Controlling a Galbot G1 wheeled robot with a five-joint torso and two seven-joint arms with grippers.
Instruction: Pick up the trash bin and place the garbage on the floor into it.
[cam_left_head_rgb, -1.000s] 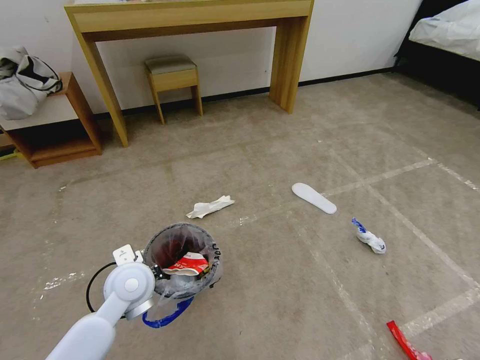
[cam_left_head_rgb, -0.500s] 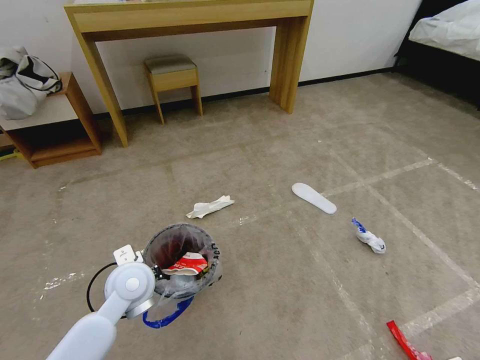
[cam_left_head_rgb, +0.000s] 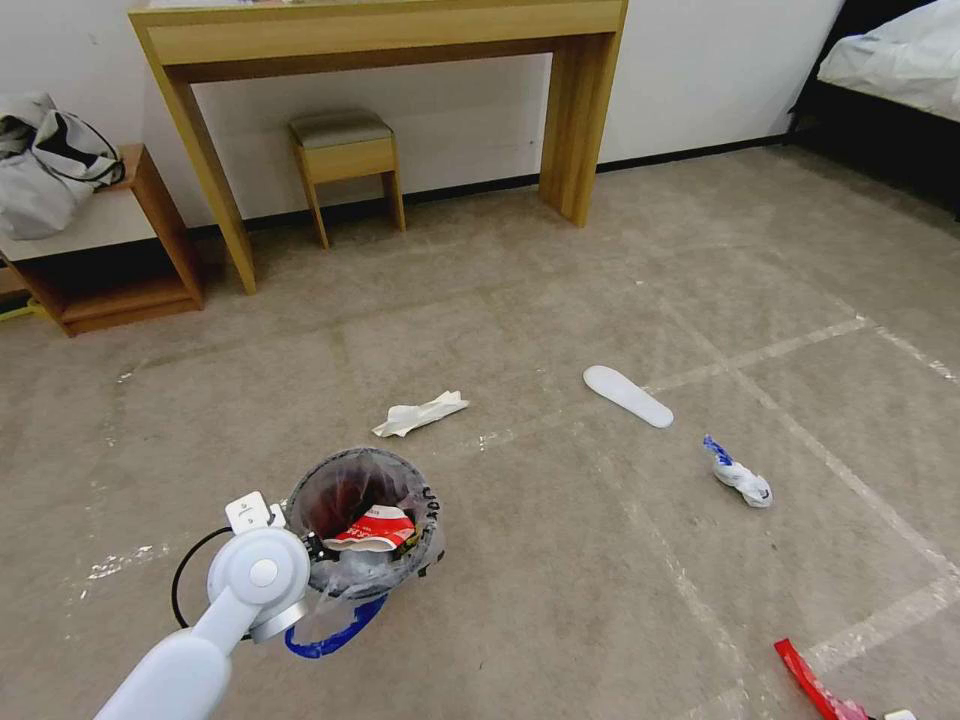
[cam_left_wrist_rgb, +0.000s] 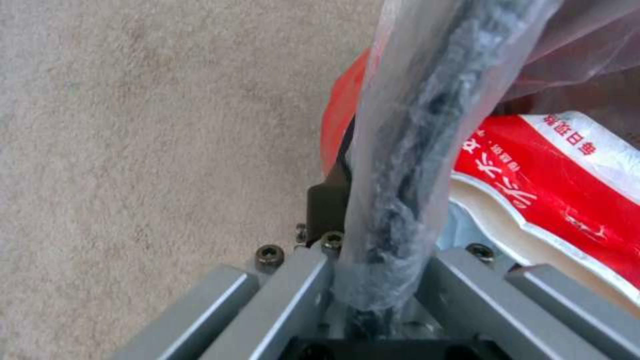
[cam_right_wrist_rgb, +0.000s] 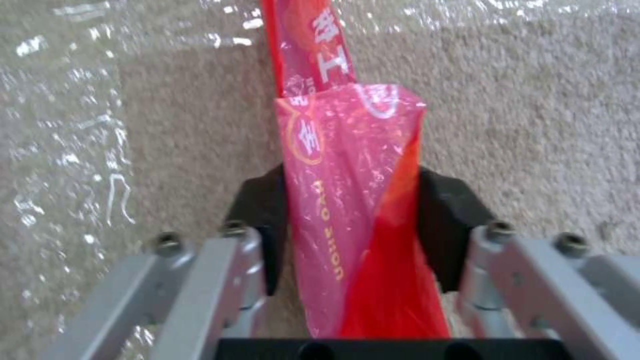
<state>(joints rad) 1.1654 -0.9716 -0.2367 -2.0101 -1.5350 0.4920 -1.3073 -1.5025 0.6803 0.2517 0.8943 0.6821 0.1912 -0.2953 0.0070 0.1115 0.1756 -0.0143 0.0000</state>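
The trash bin (cam_left_head_rgb: 365, 520), a small red bucket lined with a clear bag, stands on the floor (cam_left_head_rgb: 560, 560) low on the left. My left gripper (cam_left_wrist_rgb: 383, 215) is shut on its bag-covered rim (cam_left_wrist_rgb: 427, 100). A red-and-white packet (cam_left_wrist_rgb: 560, 175) lies inside. Garbage on the carpet: crumpled white paper (cam_left_head_rgb: 420, 413), a flat white piece (cam_left_head_rgb: 628, 396), a white-and-blue wrapper (cam_left_head_rgb: 738, 476) and a red wrapper (cam_left_head_rgb: 812, 685) at the lower right. My right gripper (cam_right_wrist_rgb: 353, 200) is down at the carpet, closing on that red wrapper (cam_right_wrist_rgb: 347, 210), with one dark pad on each side of it.
A wooden desk (cam_left_head_rgb: 380, 40) and a stool (cam_left_head_rgb: 345, 150) stand against the far wall. A low shelf (cam_left_head_rgb: 110, 260) with a grey bag is at the left, a bed (cam_left_head_rgb: 900, 60) at the far right. White tape lines cross the carpet.
The bin and left arm shifted only slightly. A white tip has edged into the bottom right corner beside the red wrapper. The litter lies where it was.
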